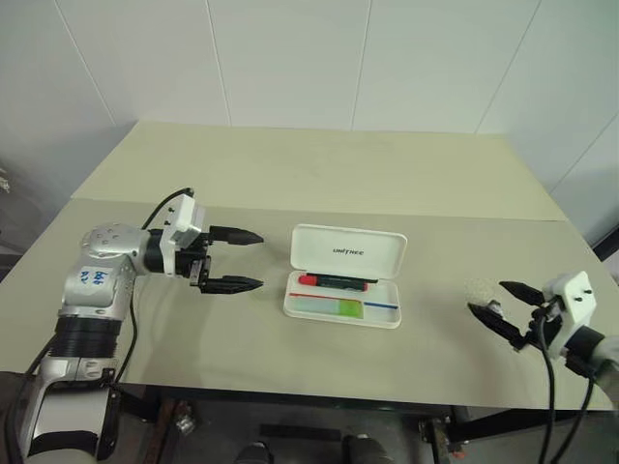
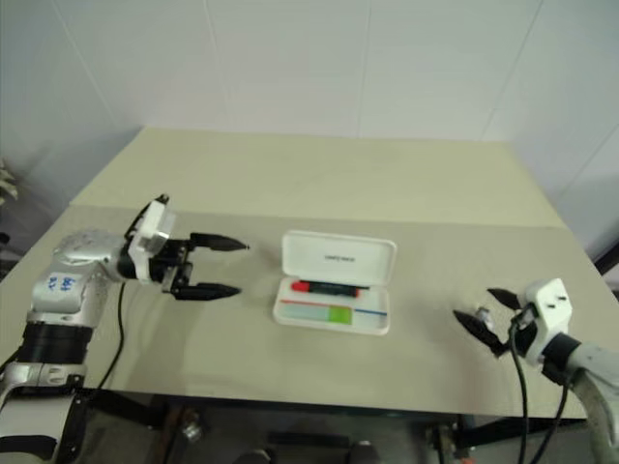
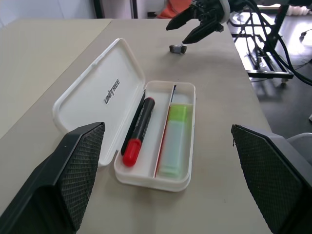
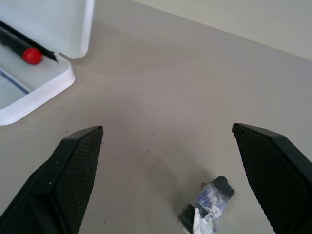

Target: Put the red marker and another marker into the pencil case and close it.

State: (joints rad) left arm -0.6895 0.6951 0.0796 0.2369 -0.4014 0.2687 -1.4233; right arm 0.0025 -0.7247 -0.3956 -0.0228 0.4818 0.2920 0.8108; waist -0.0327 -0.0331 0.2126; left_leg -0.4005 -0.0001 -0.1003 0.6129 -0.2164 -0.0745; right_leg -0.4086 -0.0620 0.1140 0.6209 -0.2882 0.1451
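Observation:
The white pencil case [image 1: 348,250] lies open in the middle of the table, its lid tilted back. Inside it, the red marker [image 1: 338,281] lies along the hinge side and the green-capped marker [image 1: 338,308] lies in the front compartment; the left wrist view shows both, the red marker [image 3: 138,134] beside the pale green one [image 3: 174,139]. My left gripper [image 1: 259,260] hovers left of the case, pointing at it, open and holding nothing. My right gripper [image 1: 487,297] is far right near the table's front edge, open and holding nothing.
A small crumpled grey-white scrap [image 4: 207,209] lies on the table just ahead of the right gripper, and the left eye view shows this scrap [image 1: 479,288] too. The beige table [image 1: 319,174] stretches back to a white wall; its front edge runs close below both grippers.

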